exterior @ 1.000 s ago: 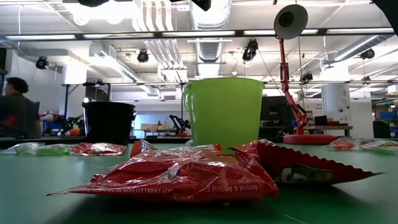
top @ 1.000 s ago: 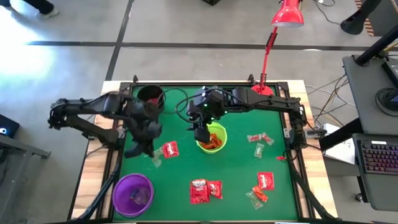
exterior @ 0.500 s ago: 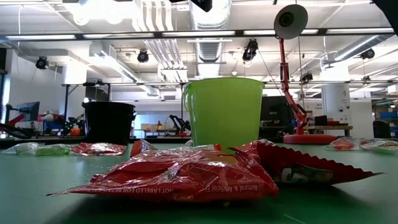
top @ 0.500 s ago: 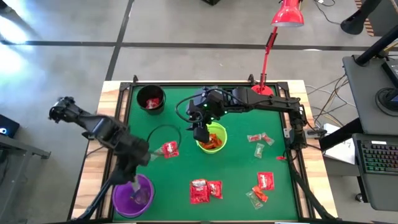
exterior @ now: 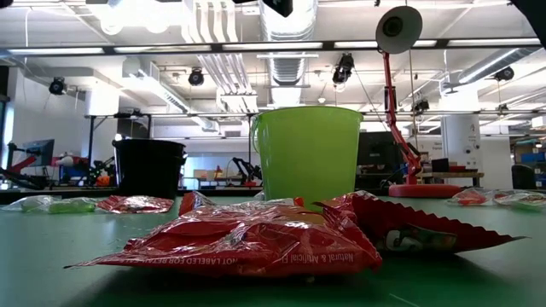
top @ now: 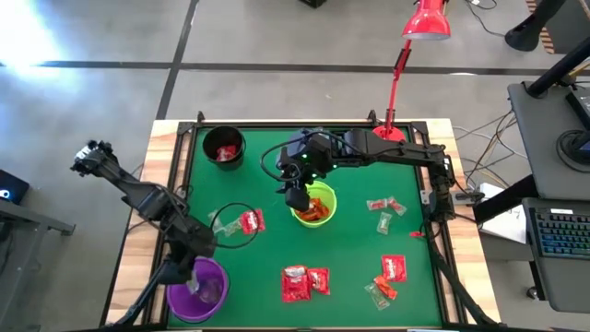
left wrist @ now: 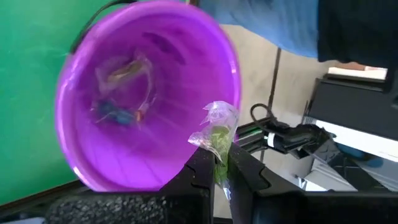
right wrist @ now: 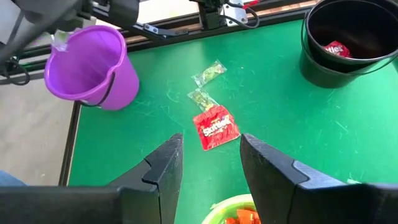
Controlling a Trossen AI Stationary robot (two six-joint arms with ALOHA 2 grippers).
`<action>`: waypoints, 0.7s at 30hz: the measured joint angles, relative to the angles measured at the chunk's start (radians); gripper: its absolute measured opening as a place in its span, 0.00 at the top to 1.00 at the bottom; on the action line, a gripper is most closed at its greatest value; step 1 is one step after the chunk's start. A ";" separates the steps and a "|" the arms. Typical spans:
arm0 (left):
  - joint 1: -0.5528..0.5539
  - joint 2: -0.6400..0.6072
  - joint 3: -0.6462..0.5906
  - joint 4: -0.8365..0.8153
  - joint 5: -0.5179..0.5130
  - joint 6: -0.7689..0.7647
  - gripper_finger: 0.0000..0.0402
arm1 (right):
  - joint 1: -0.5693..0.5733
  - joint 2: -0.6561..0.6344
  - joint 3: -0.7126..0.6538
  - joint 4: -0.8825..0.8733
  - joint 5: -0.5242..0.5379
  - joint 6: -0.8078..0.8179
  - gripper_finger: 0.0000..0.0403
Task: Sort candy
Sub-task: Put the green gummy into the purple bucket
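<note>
My left gripper [top: 192, 263] hovers over the rim of the purple bowl [top: 198, 288], shut on a small clear-wrapped green candy [left wrist: 216, 127]. The bowl [left wrist: 143, 93] has a few pale wrapped sweets in it. My right gripper [top: 295, 198] hangs open above the far-left rim of the lime-green bowl [top: 313, 205], which holds orange-red candy. Between its fingers [right wrist: 163, 167] nothing shows. A red packet [right wrist: 216, 127] and two clear sweets [right wrist: 208, 73] lie on the green mat between the bowls. My left gripper pinches the clear wrapper's lower end [left wrist: 219, 163] between its two fingers. The fingers slant downward over the purple bowl's rim. The candy sticks out past the fingertips, lifted clear of bowl and table.
A black bowl [top: 224, 146] with a red packet inside stands at the far left. Red packets [top: 304, 281] lie near the front edge, and more candy [top: 383, 207] [top: 389, 275] lies on the right. A red lamp [top: 398, 92] stands at the far edge.
My left gripper has swung from beside the black bowl toward the table's near edge, sinking and rolling its wrist, and now hangs over the purple bowl with the candy still held. A person at the left of the low view has gone out of sight.
</note>
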 joint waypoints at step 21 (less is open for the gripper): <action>0.000 0.001 -0.171 0.123 -0.053 0.018 0.91 | 0.000 -0.001 0.000 -0.096 0.000 -0.002 0.62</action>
